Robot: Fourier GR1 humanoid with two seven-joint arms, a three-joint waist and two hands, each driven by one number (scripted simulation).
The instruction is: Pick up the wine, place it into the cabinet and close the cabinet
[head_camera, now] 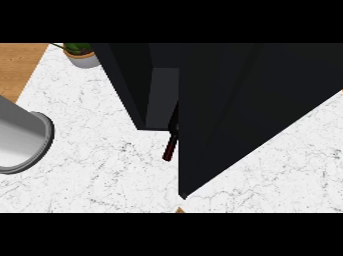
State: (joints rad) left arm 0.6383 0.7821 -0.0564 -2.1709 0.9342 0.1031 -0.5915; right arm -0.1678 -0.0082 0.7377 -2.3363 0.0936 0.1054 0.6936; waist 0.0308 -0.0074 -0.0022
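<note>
Wine (169, 148), only a dark red sliver and probably the bottle's neck end, lying in the gap between the cabinet (141, 85) body and its open door (262, 100). Long axis near-to-far, slightly tilted. No hand in view — state impossible to tell. Just a grey cylinder standing on the counter at the view's left edge, well apart from the wine and to its left. Door not yet closed.

white marble counter (93, 175) with grey veins. a big black cabinet (262, 100) stands on it, covering the middle and right. a small potted plant (82, 54) sits at the far left corner near the cabinet. a sliver of dark red bottle (169, 149) pokes out at the cabinet's edge, can't tell if it touches the counter.
</note>
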